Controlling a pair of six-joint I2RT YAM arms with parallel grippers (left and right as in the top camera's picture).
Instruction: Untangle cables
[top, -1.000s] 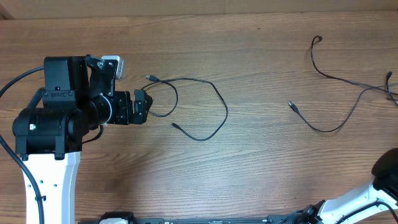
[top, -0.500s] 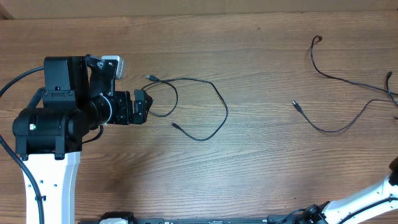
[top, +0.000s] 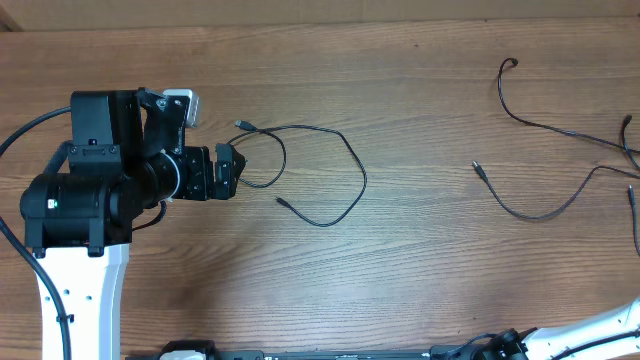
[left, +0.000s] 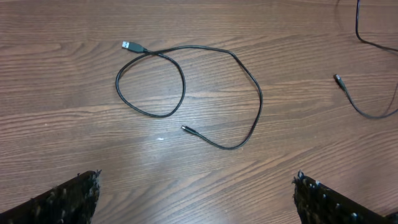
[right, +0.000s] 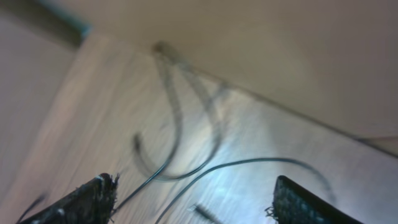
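Since a second ago the right arm (top: 590, 325) has drawn back to the lower right corner of the overhead view. Its gripper is out of that picture, and the second cable (top: 545, 214) has slid slightly rightward on the table (top: 420, 290). The left gripper (top: 232, 170) hovers high above the table, well apart from the looped cable (top: 364, 180).

From the left wrist, the fingers (left: 74, 196) are spread wide and hold nothing. The looped cable lies ahead of them and between them, well clear, with its USB plug (left: 129, 45) farthest out toward the left finger.

From the right wrist, all is blurred. The right gripper (right: 193, 193) has its fingers standing apart with nothing clamped, and dark cable strands curve ahead of them.
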